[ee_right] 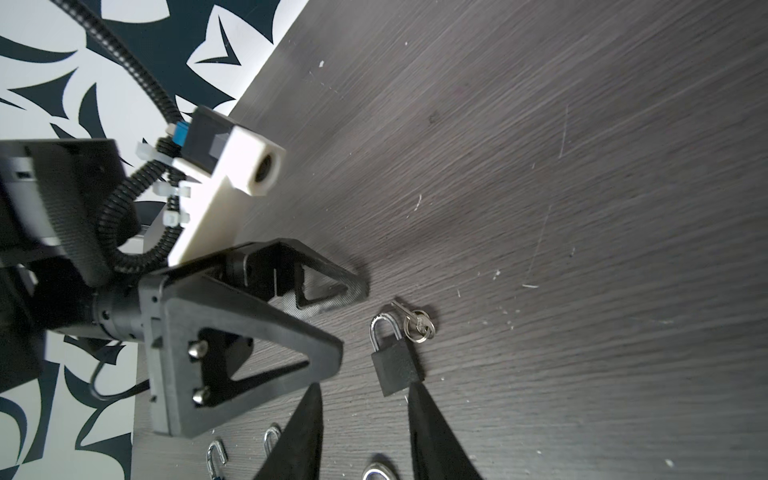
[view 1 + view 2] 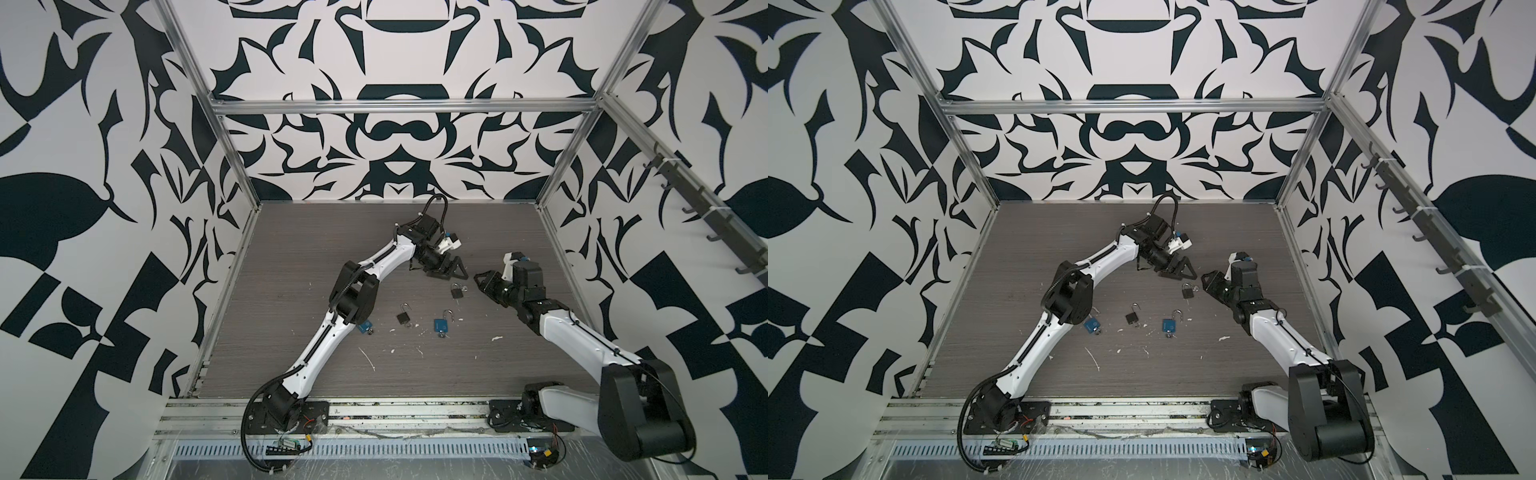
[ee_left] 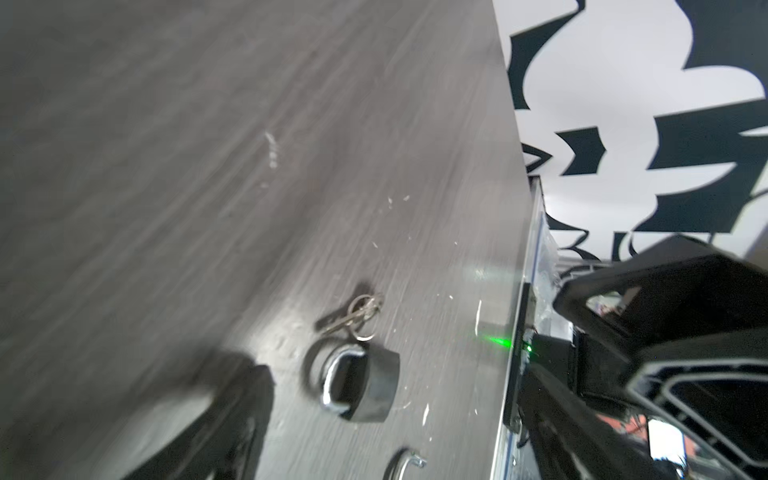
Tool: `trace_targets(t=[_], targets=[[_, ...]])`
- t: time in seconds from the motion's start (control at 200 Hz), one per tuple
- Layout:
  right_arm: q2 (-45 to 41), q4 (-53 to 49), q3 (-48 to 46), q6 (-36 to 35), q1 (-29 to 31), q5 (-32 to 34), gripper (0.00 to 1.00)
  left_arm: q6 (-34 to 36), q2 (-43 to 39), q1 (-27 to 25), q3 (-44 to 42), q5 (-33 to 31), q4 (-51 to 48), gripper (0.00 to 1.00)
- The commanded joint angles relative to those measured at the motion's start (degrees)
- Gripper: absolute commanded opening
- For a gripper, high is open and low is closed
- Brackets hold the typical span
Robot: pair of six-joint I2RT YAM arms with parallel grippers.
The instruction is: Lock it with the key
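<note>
The left arm rises from its near-left base to a raised elbow, then runs far and right, its wrist bent so the left gripper [image 2: 451, 273] tips down toward the dark grey wood-grain table top [image 2: 291, 257]. In the right wrist view its black triangular fingers [image 1: 266, 353] stand wide apart with nothing between them.

The right arm climbs from the near-right base, and its white forearm stretches far and left. The right gripper [image 2: 478, 280] points at the small black padlock with a silver shackle [image 1: 395, 365]. Its pointed jaws are parted and grip nothing.

That padlock lies flat on the table between the two grippers, just off the right fingertips. Its silver keys on a ring [image 1: 417, 326] lie beside the shackle.

Nearer lie another black padlock [image 2: 403, 316], a blue padlock [image 2: 442, 324] and a second blue padlock [image 2: 365, 327], half hidden by the left arm. The pale mark on the blue face is too small to read.
</note>
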Motion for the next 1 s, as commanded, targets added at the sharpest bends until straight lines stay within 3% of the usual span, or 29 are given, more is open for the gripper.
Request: trace_targets(t=[0.0,0.205,0.395,0.475,0.59,0.8,0.995], targets=[[-2.5,-3.3,3.2,-1.5,-0.3,1.6,0.37,-0.3,-6.7,2.0,-2.0,-10.5,0.9,0.99],[-2.8,-11.1,9.6,-5.0,0.8,-1.5,0.36,0.9,-23.8,2.7,-14.8,-19.8,11.1,0.99],[-3.0,-23.9,18.9,-10.5,8.2,2.9,0.35,-6.0,-45.6,2.7,-41.0,-23.2,33.0,0.99],[-1.1,-29.7,23.4,-11.8,12.8,5.0,0.36,-11.3,-53.3,2.8,-50.1,-25.1,37.7,0.99],[0.9,-35.4,27.5,-10.5,19.6,9.6,0.39,-16.6,-59.9,3.3,-55.4,-27.2,32.1,0.99],[2.1,-41.4,29.2,-6.2,29.4,19.4,0.41,-15.8,-72.4,3.3,-68.8,-29.0,24.0,0.99],[2.6,-41.4,24.3,-1.6,32.2,20.6,0.42,-15.7,-80.4,3.2,-82.3,-27.1,24.6,0.99]])
